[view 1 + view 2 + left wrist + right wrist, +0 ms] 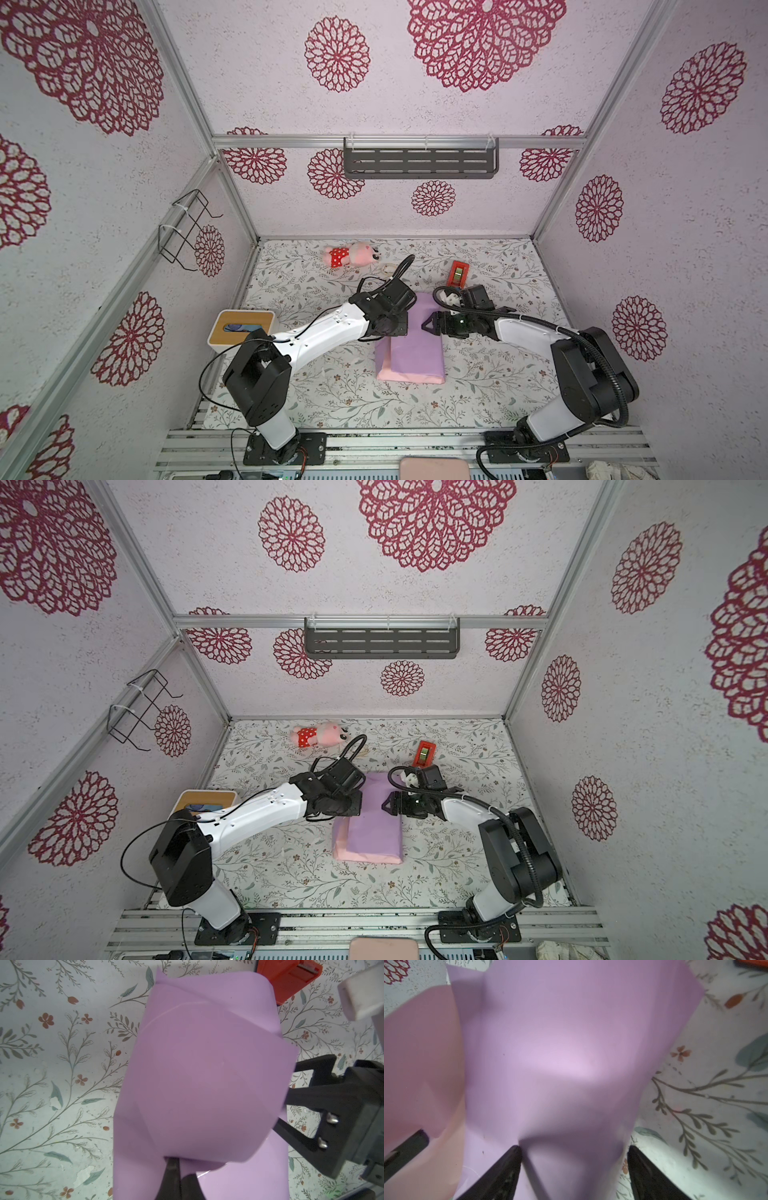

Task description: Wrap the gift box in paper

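**Item 1, the paper** (415, 351). Thin, smooth, matte sheet, lilac on the upper face and pale pink beneath. It lay folded into an oblong, soft-cornered bundle at the centre of the table (498, 386), between the two arms. Pink showed as a strip along the left and near edges. The far end stood raised and blocky, with a creased lilac flap curling up from it.

**Item 2, the gift box.** It showed in no view, and whether it sat inside the bundle could not be told.

**Item 3, left gripper** (173, 1164). Slim black fingers were pressed together, pinching the edge of the raised lilac flap on the bundle's left side.

**Item 4, right gripper** (574, 1148). Black wedge-shaped fingers were spread wide at the bundle's right side. The lilac sheet lay between the tips, and one tip touched it.

**Item 5, tape dispenser** (458, 272). Flat red plastic with a roll in its well, it sat to the far right of the bundle. Any lettering was too small to read.

**Item 6, plush toy** (351, 254). Soft and pink, in a red dress with white dots, it lay on its side near the far edge.

**Item 7, tissue box** (243, 328). A white rounded body with a wooden top and an oval slot, it stood at the left beside the left arm.

**Item 8, table cover.** Pale, printed with leafy sprigs and small rust-coloured flowers.

**Item 9, pad** (434, 467). Thick and pink with rounded corners, it lay at the near edge.

**Item 10, fittings.** A dark slotted metal shelf (419, 162) hung on the far wall and a black wire rack (187, 228) on the left wall. The walls were speckled and pale, with crimson lace rosettes.
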You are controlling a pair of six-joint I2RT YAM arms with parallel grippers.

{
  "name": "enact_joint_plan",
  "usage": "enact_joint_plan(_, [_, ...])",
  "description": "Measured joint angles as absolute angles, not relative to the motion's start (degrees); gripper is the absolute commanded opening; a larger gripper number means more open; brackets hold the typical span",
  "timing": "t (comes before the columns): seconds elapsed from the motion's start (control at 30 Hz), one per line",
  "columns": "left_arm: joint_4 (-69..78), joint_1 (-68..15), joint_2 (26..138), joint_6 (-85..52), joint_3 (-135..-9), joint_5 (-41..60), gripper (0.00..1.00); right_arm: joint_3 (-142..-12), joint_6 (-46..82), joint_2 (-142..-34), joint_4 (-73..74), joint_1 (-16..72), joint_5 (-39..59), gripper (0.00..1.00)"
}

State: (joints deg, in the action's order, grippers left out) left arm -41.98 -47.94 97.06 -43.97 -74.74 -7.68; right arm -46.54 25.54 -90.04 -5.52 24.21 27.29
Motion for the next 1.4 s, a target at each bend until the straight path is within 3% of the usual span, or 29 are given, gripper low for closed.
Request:
enact_joint_plan(0.43, [-46.68,-47.42,91.88,-44.12,-73.30,-16.05,0.00,-46.26,25.56,-90.00,-4.97,24.27,27.29,0.81])
enact_joint_plan(0.87, [-45.47,-47.31,89.06,-45.69,-70.67,-17.43,0.00,-46.26,25.56,-90.00,-4.91,24.27,27.29,0.81])
enact_joint_plan(1.4, [-35.92,-46.39,89.43,-50.22,-66.02,-4.67,0.00,-46.26,25.56,-90.00,-4.86,24.29,27.27,0.81])
